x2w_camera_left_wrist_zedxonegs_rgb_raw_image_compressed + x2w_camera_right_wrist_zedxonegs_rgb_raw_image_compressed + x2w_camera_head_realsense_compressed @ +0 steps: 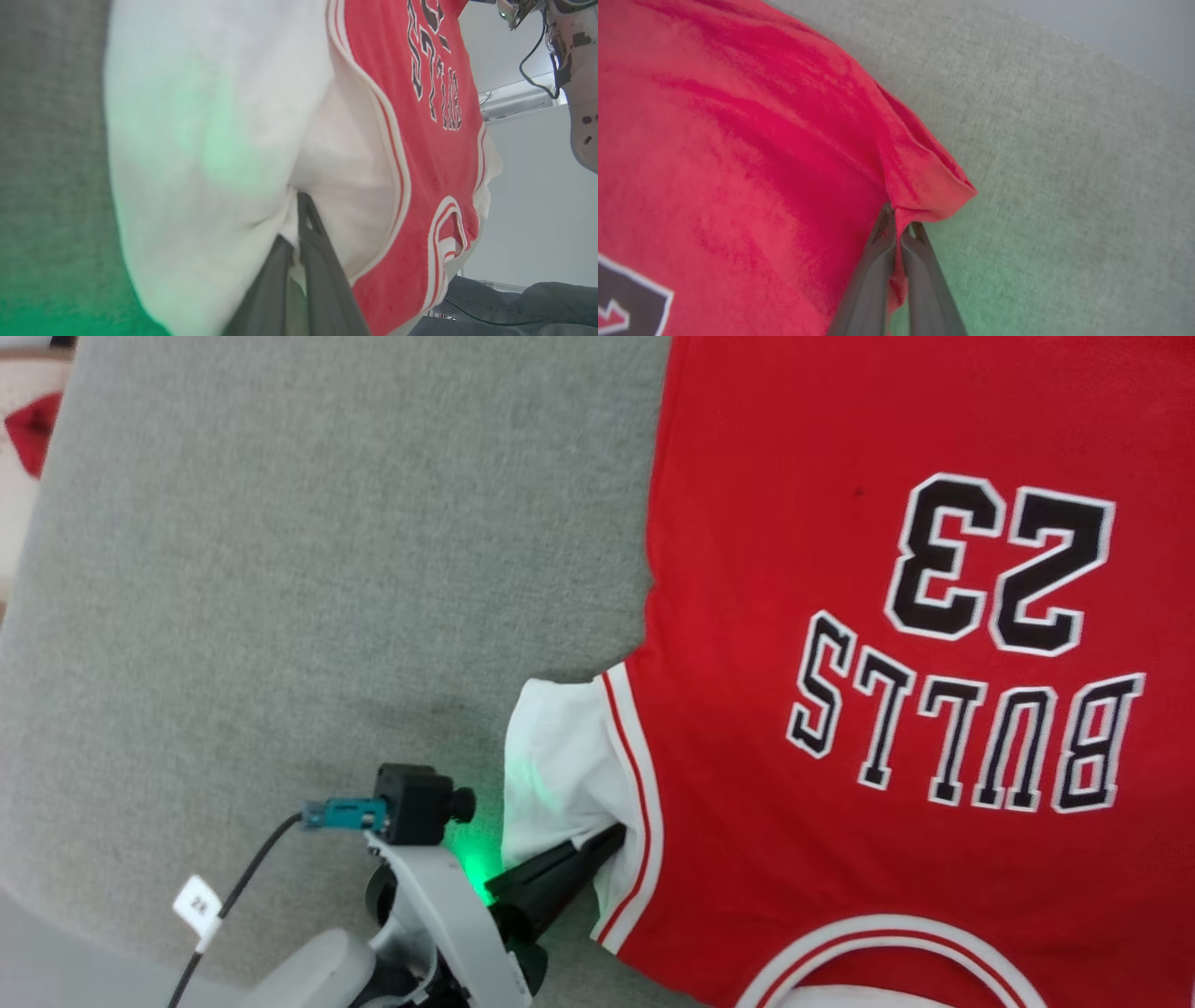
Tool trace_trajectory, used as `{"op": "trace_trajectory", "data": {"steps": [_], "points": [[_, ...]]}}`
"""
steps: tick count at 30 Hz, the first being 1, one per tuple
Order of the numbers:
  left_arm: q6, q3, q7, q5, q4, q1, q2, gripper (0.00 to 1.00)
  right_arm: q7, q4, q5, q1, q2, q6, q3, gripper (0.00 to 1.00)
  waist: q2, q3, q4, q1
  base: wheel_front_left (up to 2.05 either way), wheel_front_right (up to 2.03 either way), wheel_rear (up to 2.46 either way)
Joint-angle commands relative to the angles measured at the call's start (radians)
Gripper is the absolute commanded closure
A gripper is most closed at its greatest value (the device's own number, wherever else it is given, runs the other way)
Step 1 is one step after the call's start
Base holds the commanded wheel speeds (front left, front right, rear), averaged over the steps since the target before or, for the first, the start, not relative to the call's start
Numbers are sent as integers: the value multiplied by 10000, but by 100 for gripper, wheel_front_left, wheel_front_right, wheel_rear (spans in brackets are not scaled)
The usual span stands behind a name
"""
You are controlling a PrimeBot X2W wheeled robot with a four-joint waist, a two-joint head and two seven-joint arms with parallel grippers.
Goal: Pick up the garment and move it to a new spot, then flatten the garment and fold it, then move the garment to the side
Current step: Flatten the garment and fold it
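Observation:
The garment (794,569), a red jersey with black white-outlined lettering and the number 23, lies spread over the right side of the grey surface (280,569), its print upside down to me. My left gripper (611,835) is shut on the garment's white sleeve (560,756) near the striped trim. In the left wrist view the left gripper (299,200) pinches a fold of that sleeve (201,140). The right wrist view has my right gripper (896,219) shut on a bunched red corner of the garment (738,140), with grey surface (1064,163) beyond it.
A small red scrap (33,429) lies past the grey surface's far left edge. Bare grey surface stretches left of the garment. A pale robot arm with cables (579,93) and dark grey cloth (514,303) appear in the left wrist view.

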Motion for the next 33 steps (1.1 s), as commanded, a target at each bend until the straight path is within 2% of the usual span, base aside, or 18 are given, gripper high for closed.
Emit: {"op": "trace_trajectory", "data": {"steps": [1,6,7,9,15,18,24,31,33], "points": [[604,416,-210,-109,959,54,192,100,-59,-283,397,741,-297,0,281,100,0,-830,-494,0,0,0,0],[624,601,-371,-403,777,767,568,100,-137,-2368,1688,2480,-1496,-2,877,100,0,-1690,-1070,0,0,0,0],[658,673,-495,-473,640,1003,619,100,-109,-3182,2185,3352,-1932,0,986,100,0,-1983,-1279,0,0,0,0],[712,722,-573,-514,514,1155,649,100,-182,-3907,2550,4265,-2413,-2,934,100,0,-2214,-1417,0,0,0,0],[860,902,-836,-663,363,1510,747,100,-639,-5664,3231,7358,-3066,-2,480,100,0,-2886,-1766,0,0,0,0],[912,972,-902,-706,357,1617,776,100,-879,-6346,3294,8960,-2957,-2,196,100,0,-3116,-1913,0,0,0,0],[972,989,-994,-770,248,1869,815,100,-915,-7512,2883,11751,-2228,0,-11,100,0,-3348,-2203,0,0,0,0],[1039,973,-1011,-654,209,1787,837,100,-857,-8275,2204,13200,-1304,0,-166,98,0,-3376,-2323,0,0,0,0],[1052,976,-1020,-611,237,1758,846,100,-1016,-8407,1976,13166,-1092,0,-261,36,0,-3393,-2363,0,0,0,0]]}}
